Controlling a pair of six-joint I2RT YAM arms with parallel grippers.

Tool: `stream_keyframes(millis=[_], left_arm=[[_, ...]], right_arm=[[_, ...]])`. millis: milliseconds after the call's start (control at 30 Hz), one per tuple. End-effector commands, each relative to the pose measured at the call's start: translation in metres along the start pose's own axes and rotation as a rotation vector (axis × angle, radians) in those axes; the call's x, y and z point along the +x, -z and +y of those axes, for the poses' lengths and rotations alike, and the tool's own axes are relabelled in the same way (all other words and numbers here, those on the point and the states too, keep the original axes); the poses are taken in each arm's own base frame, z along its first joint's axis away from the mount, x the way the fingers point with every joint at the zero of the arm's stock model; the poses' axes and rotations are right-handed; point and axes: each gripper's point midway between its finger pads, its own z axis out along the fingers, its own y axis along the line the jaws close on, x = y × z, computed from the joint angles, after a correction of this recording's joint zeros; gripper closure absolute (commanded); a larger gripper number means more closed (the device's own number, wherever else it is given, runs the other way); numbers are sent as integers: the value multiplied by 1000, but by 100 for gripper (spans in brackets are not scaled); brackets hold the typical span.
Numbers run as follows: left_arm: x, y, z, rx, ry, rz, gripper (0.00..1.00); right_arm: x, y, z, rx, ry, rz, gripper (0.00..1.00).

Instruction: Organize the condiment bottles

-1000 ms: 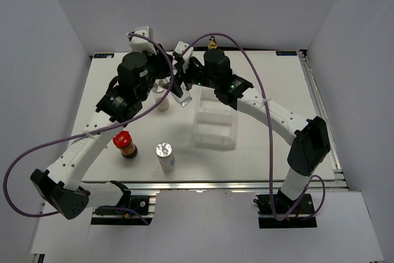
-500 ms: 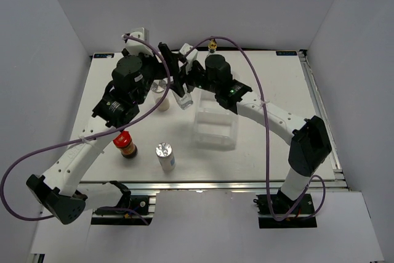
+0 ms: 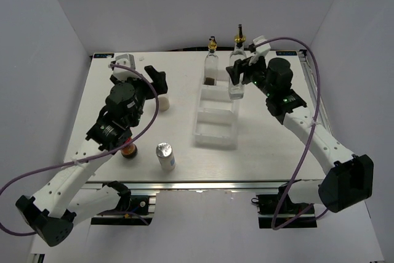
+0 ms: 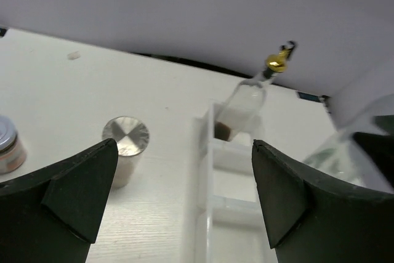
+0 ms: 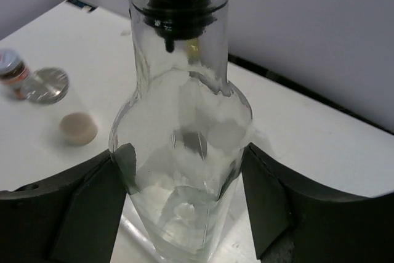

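Observation:
My right gripper (image 3: pixel 237 80) (image 5: pixel 184 214) is shut on a tall clear glass bottle (image 3: pixel 236 90) (image 5: pixel 184 127) with a gold pourer, held upright at the far right corner of the white tray (image 3: pixel 215 143) (image 4: pixel 204 201). A second gold-topped bottle (image 3: pixel 211 69) (image 4: pixel 243 106) stands in the tray's far compartment. My left gripper (image 3: pixel 155 75) (image 4: pixel 183 152) hangs open and holds nothing, raised left of the tray. A silver-lidded shaker (image 3: pixel 164 154) (image 4: pixel 125 137) (image 5: pixel 46 84), a white-lidded jar (image 3: pixel 163 104) (image 5: pixel 79 129) and the red-capped jar (image 3: pixel 129 152) (image 5: pixel 12 72), half hidden under my left arm, stand on the table left of the tray.
Grey walls close in the table (image 3: pixel 271 133) at the back and on both sides. A purple cable (image 3: pixel 311 140) loops along each arm. The tray's two nearer compartments hold nothing.
Both grippers were together on the bottle left of the tray. The left has opened and drawn back to the left. The right has carried the bottle over to the tray's far right corner.

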Motion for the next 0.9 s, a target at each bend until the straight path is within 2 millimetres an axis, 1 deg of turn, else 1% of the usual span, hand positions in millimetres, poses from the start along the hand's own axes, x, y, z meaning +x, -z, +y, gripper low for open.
stream_keyframes(millis=[0,33,67,100,133,167,200,233,267,300,333,367,400,433,467,500,567,600,633,667,700,800,867], left_arm=[[24,-15,31,-195,-29,37,2],[30,-21,39,-251,-42,42,2],[33,-23,42,-274,-46,42,2],[35,-25,46,-296,-52,39,2],[39,-27,51,-327,-67,37,2],[40,-28,54,-339,-73,37,2],[41,-29,57,-351,-75,35,2],[42,-30,60,-358,-72,31,2],[42,-31,61,-361,-69,29,2],[41,-33,66,-372,-66,24,2],[41,-35,67,-367,-55,25,2],[45,-37,70,-372,-57,34,2],[44,-38,78,-390,-54,33,2],[44,-40,82,-394,-41,29,2],[49,-44,90,-401,-36,43,2],[50,-46,95,-404,-27,46,2],[56,-51,101,-395,0,68,2],[60,-54,112,-419,4,77,2],[62,-56,116,-429,12,78,2],[63,-57,118,-431,17,80,2],[65,-59,121,-434,18,84,2],[69,-62,123,-435,14,94,2],[70,-63,124,-438,10,96,2]], right_arm=[[-69,6,-26,72,15,-239,100],[-71,4,-31,83,10,-245,100],[-66,-3,-42,104,8,-234,100],[-75,-6,-46,108,-6,-256,100],[-70,-16,-55,117,-29,-251,100],[-70,-23,-58,110,-28,-255,100],[-80,-27,-62,107,-17,-279,100],[-72,-40,-71,107,-8,-265,100],[-72,-46,-72,82,1,-271,100],[-82,-51,-75,76,11,-298,100],[-76,-62,-83,75,12,-308,100],[-76,-67,-80,41,33,-321,100],[-83,-71,-81,31,48,-345,100],[-74,-81,-84,23,53,-336,100],[-75,-86,-80,-10,74,-350,100],[-76,-89,-81,-18,110,-357,100],[-71,-100,-81,-40,135,-368,100],[-71,-103,-81,-51,139,-371,100],[-66,-109,-82,-61,135,-365,100],[-65,-112,-79,-82,142,-370,100],[-57,-118,-80,-89,143,-360,100],[-53,-123,-80,-108,146,-381,100],[-37,-129,-81,-134,124,-363,100]])
